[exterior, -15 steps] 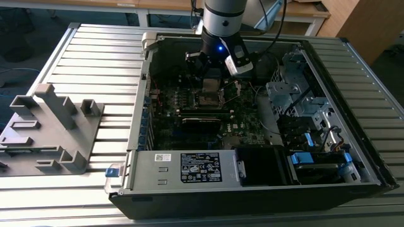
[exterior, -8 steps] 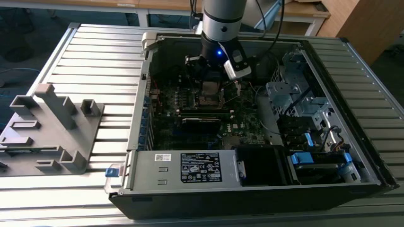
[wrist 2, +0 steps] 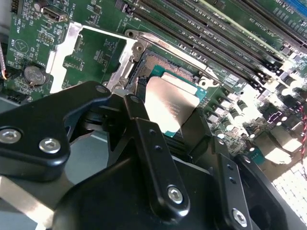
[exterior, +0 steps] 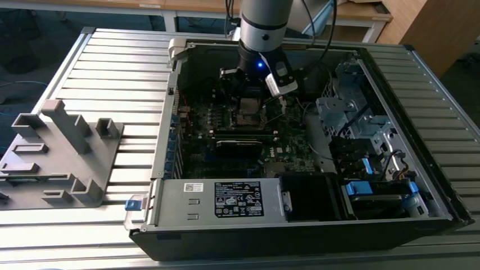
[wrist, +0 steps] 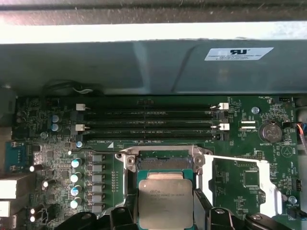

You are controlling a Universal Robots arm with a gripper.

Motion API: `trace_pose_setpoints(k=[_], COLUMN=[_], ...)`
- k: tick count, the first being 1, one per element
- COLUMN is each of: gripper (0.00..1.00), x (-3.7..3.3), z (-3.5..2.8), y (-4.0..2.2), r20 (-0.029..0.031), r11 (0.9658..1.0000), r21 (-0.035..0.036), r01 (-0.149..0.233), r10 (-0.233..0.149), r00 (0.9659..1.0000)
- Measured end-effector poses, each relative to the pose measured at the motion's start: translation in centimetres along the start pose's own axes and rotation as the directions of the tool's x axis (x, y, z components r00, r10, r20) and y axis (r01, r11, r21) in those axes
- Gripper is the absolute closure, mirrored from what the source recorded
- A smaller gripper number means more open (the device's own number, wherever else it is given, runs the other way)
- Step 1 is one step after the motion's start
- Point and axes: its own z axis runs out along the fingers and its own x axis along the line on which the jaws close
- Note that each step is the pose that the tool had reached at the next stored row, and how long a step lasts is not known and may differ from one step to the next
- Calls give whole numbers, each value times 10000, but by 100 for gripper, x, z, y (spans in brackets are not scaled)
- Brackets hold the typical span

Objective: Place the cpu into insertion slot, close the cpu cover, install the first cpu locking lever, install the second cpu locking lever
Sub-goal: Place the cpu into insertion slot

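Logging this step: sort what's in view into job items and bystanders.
Job: gripper clamped on the cpu; insertion slot beneath; cpu cover, swung open.
Bystanders: memory slots, coin battery, power-supply box, grey fixture.

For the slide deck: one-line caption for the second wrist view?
Black gripper holds the flat silver-grey square cpu over the black-rimmed square insertion slot; silvery hinged cpu cover open alongside.

A slatted grey metal table (exterior: pixel 112 67) — pale wooden desks (exterior: pixel 367 12) behind, dark blue-grey floor (exterior: pixel 30 39) beyond.
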Motion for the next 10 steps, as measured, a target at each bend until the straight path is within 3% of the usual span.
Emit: trace_pose_setpoints(k=[10], gripper=[46], x=[3], z=[17], y=[23], r20=[3], r11=[10000], r21=[18], r01=[-47], r10=[47], r00=[10000])
